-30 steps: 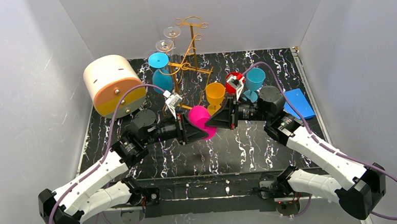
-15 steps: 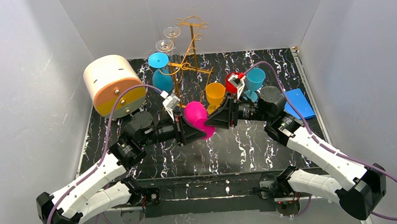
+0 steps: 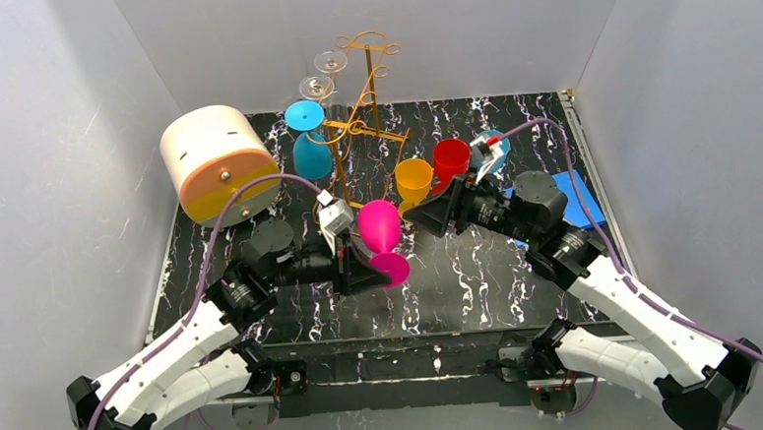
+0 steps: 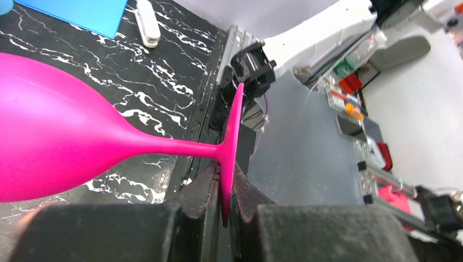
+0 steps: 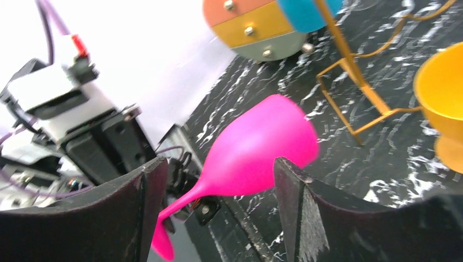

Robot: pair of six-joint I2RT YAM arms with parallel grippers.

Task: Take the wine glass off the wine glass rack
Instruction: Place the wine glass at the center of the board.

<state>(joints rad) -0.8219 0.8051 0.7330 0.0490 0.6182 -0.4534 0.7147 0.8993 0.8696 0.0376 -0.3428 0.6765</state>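
Jaws of left gripper [image 4: 224, 203] pinch pink wine glass [image 3: 378, 225] foot, clear of wine glass rack [image 3: 362, 108], right gripper [image 5: 215, 174] jaws spread; set-down apparently remains.

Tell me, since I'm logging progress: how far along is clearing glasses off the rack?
Done: yellow glass and red glass stand on the table, off the wine glass rack. In hand: the left gripper is shut on the pink glass at its foot; the right gripper is open. Left: a blue glass and two clear glasses hang on the rack.
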